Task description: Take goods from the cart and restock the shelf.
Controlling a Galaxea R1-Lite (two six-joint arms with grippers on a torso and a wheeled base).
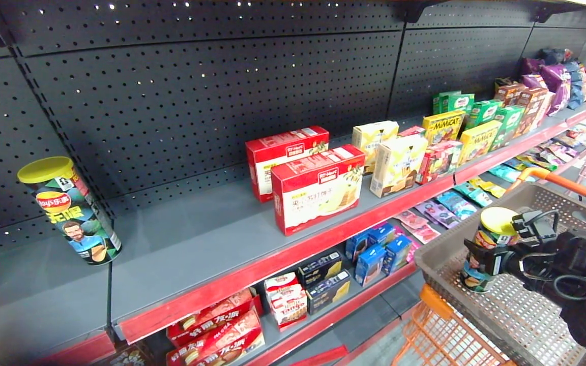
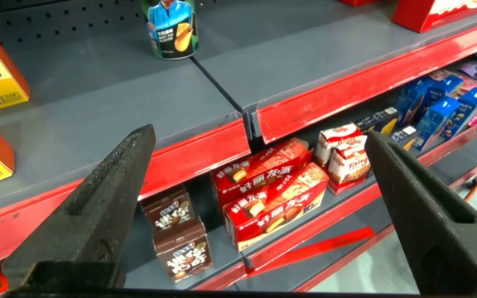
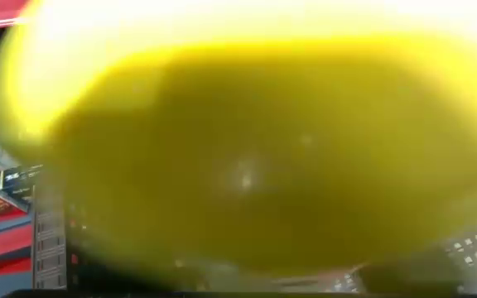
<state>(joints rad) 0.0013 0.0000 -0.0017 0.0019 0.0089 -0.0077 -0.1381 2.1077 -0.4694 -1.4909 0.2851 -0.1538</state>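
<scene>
My right gripper (image 1: 477, 260) is clamped on the chip can (image 1: 496, 219) standing inside the cart (image 1: 428, 260), gripped around the middle for lifting out, while my left gripper (image 2: 259, 199), jaws wide apart, waits at the shelf (image 1: 181, 239) beside the cart.

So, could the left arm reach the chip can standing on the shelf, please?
Probably yes: the left gripper is open and empty, facing the shelf, with bare shelf between it and the chip can.

Yellow-lidded chip can (image 1: 494, 219) upright in cart (image 1: 428, 260); second can (image 1: 71, 213) on shelf (image 1: 196, 239).
</scene>
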